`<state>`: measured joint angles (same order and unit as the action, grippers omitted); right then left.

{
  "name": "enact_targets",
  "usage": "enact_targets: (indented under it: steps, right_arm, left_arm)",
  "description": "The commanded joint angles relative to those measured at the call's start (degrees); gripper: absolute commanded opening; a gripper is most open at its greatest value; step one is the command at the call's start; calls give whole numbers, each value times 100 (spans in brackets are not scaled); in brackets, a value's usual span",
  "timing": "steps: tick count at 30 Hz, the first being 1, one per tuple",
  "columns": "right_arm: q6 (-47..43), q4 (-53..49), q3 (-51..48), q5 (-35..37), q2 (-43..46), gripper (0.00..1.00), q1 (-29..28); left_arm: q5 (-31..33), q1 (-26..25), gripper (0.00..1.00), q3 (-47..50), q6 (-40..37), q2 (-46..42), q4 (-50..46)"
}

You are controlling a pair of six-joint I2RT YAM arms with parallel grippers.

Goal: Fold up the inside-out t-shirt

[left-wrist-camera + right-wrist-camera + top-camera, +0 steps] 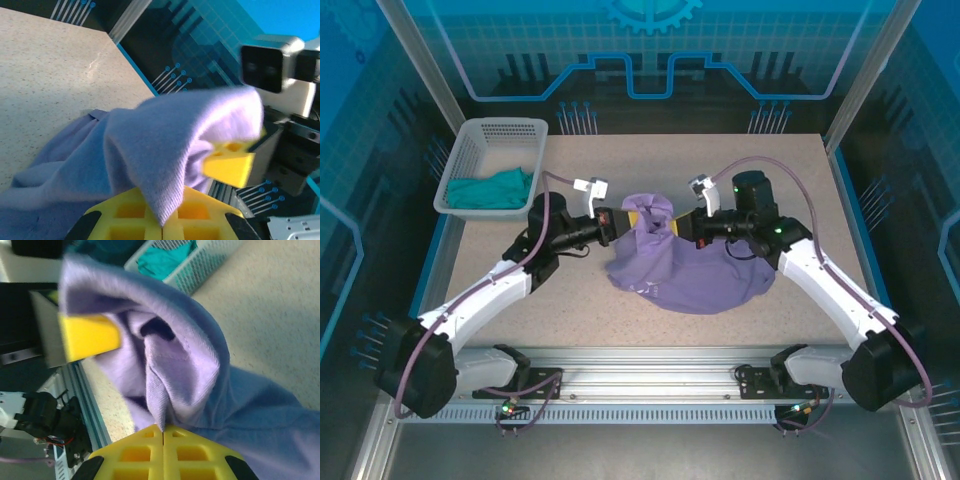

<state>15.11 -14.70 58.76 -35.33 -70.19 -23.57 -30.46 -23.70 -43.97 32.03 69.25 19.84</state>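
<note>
Here, at the far left corner of the bench [790,180], a pale mesh basket [470,140] holds a teal-green garment [492,188] that lies bunched against its near wall. Just right of the basket, the left arm reaches in from the near left corner toward the middle of the bench.

The left gripper [623,217] points to the right, with its yellow fingers [135,220] pressed together. In the left wrist view a fold of purple cloth is pinched in the seam between them, so it is clamped on the inside-out t-shirt [690,275].

The t-shirt sits about mid-bench, a little right of centre. Most of it lies crumpled and rumpled on the surface, spreading toward the near edge. Its far part is lifted into a small hump that is strung between the two grippers. The lifted cloth drapes over both sets of fingertips, and a hemmed edge shows in the right wrist view.

The right gripper [680,226] faces the left one from the other side of the hump, very near it, fingertip to fingertip. Its yellow fingers are likewise closed tight, with a pleat of the same purple fabric caught between them. Behind it the right arm bends back toward the near right corner, a pale cable looping over it above the bare bench.
</note>
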Motion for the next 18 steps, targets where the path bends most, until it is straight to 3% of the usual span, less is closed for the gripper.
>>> enact_targets:
  steps: [1,7,14,16,18]
  right_arm:
    - [32,697,-140,-945,168,0,82]
    - [132,1129,-145,-1403,73,0,86]
    - [-26,924,26,-1579,-174,0,258]
    - [-168,933,66,-1856,-209,0,261]
    - [-371,863,95,-2047,-197,0,260]
  left_arm:
    - [-240,170,8,100,236,-58,133]
    - [-443,191,10,152,168,18,152]
    - [-1251,190,2,364,587,-87,1278]
    - [-1015,191,7,262,492,-95,940]
    - [-279,191,11,17,217,-82,-103]
